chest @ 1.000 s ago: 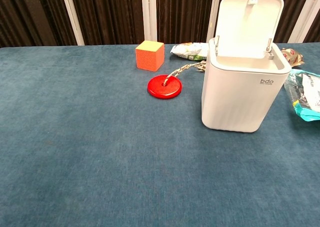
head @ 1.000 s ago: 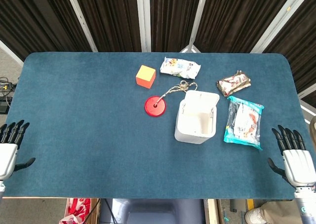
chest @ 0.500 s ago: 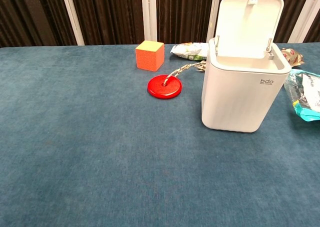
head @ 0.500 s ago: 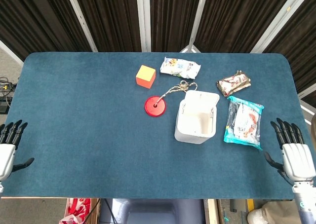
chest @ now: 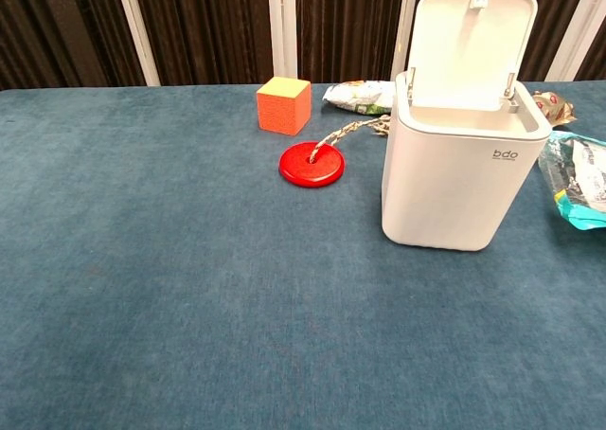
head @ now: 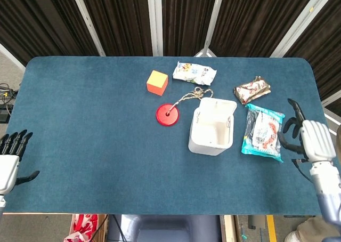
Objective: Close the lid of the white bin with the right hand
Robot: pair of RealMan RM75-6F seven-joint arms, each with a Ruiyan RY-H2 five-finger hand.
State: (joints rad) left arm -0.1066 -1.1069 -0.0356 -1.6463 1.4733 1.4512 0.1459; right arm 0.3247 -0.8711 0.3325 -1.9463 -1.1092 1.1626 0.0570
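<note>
The white bin (head: 211,130) stands right of the table's middle, and the chest view shows its body (chest: 457,179) too. Its lid (chest: 471,46) stands upright at the far side, fully open, so the inside shows from above. My right hand (head: 310,139) hovers at the table's right edge, to the right of the bin and apart from it. Its dark fingers (head: 291,129) are partly curled and hold nothing. My left hand (head: 9,162) hangs off the near left corner, fingers apart and empty. Neither hand appears in the chest view.
A blue snack packet (head: 262,132) lies between the bin and my right hand. A brown packet (head: 252,89) and a white packet (head: 194,72) lie further back. A red disc (head: 169,115) with a rope sits left of the bin, and an orange cube (head: 157,82) behind it.
My right hand has moved from the near right corner up along the right edge and turned toward the blue packet. The left hand has barely moved. The bin has not moved.
</note>
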